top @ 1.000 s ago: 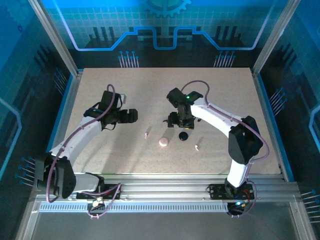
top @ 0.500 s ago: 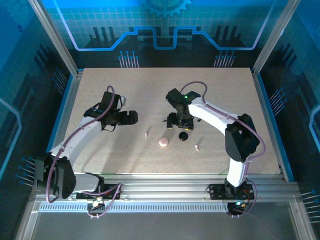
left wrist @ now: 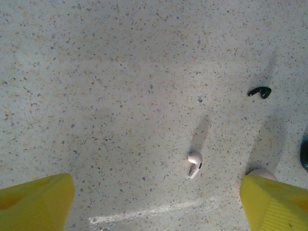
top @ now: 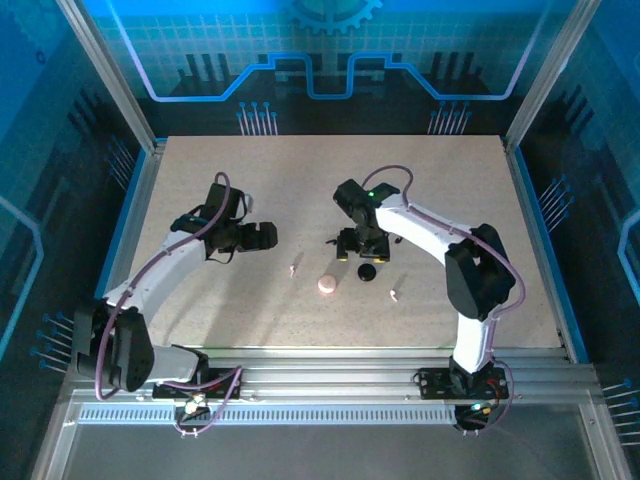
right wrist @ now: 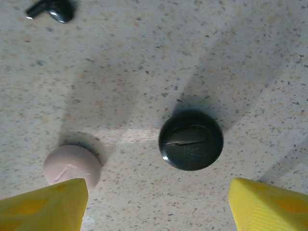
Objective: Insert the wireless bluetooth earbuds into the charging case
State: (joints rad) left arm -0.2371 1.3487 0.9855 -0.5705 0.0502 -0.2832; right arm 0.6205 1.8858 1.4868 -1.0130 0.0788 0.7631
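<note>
The charging case (top: pixel 328 285) is a small round pale-pink puck lying on the speckled table. In the right wrist view the charging case (right wrist: pixel 72 166) sits partly behind my left yellow finger (right wrist: pixel 43 204). One pinkish-white earbud (top: pixel 294 267) lies left of the case. In the left wrist view this earbud (left wrist: pixel 195 163) lies on the table ahead of my open left gripper (left wrist: pixel 156 207). The other earbud (top: pixel 394 295) lies right of the case. My left gripper (top: pixel 268 236) hovers left of them. My right gripper (top: pixel 360 255) is open and empty above the table.
A flat black round disc (right wrist: pixel 191 140) lies between the right gripper's fingers, right of the pink case. A small black earbud (left wrist: pixel 260 91) lies farther back; the same black earbud (right wrist: pixel 53 8) appears in the right wrist view. Metal frame posts and blue walls border the table (top: pixel 200 310).
The right arm's elbow has swung left and back, while its gripper stays almost in place over the black disc. The left arm has not moved.
</note>
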